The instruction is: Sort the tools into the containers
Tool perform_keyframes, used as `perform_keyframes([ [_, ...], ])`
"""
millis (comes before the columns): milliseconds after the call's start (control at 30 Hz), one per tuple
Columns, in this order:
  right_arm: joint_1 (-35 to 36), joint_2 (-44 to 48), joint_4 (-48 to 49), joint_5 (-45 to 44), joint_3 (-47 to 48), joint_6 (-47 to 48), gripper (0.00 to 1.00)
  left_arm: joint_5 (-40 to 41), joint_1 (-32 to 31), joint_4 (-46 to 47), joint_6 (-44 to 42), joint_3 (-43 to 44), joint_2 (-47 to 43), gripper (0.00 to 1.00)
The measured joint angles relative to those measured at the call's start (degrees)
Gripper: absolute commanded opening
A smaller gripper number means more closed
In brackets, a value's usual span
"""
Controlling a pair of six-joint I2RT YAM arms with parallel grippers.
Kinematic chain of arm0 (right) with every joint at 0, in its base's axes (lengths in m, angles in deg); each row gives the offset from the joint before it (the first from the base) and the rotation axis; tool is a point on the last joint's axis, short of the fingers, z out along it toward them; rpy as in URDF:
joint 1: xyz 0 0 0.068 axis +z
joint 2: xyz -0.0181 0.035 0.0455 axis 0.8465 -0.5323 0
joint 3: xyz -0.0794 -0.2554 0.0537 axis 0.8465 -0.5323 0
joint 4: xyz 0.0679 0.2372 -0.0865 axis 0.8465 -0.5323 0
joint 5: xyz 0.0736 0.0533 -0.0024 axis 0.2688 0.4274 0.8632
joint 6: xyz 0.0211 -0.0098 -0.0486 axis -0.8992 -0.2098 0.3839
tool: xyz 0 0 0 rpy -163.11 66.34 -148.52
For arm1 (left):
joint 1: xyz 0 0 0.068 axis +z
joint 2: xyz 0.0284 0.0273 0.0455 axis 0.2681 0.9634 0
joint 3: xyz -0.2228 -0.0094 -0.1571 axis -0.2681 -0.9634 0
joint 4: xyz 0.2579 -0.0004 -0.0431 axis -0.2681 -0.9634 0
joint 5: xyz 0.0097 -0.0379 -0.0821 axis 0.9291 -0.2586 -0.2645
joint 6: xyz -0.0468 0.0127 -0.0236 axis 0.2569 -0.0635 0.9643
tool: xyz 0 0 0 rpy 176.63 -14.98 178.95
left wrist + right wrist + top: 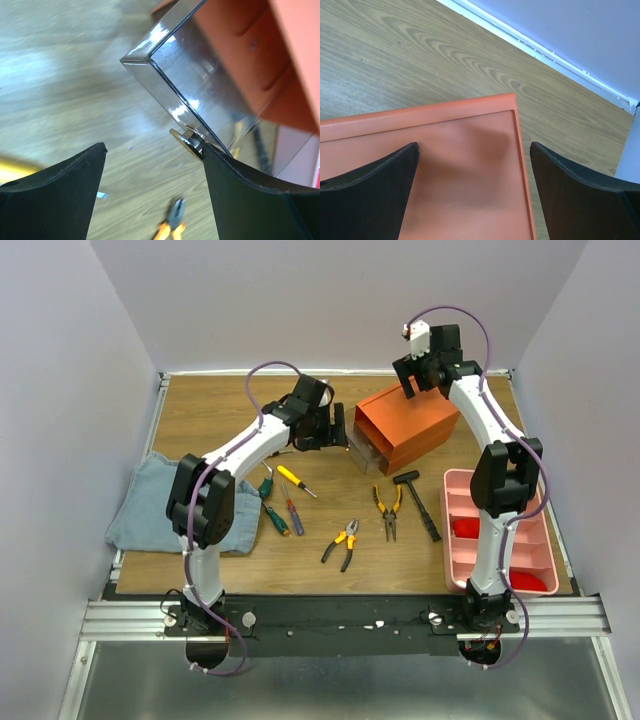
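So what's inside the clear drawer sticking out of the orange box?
No tool shows in the clear drawer; the pulled-out part looks empty. Its back end sits inside the orange cabinet, so that part is hidden.

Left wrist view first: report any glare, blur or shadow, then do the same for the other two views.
Left wrist view: white glare streaks along the clear drawer front and corner; the pliers beyond are out of focus. Right wrist view: wood grain sharp, a soft shadow lies on the orange cabinet. Top external view: even light, no glare.
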Motion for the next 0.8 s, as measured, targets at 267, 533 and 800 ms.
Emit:
perform_keyframes([
  [267,0.2,0.2,1.5,-1.4,-0.9,1.0,1.0,1.1,1.2,-4.5,-6.8,-4.6,-5.5,0.9],
  [533,1.0,1.2,3.6,-3.5,-3.0,2.5,1.0,-1.8,3.3,-9.5,-15.0,-4.4,-9.4,0.99],
  [800,1.0,4.6,2.6,-4.0,-6.5,4.4,1.0,-11.1,13.6,-10.1,-37.4,-2.6,-17.9,0.98],
])
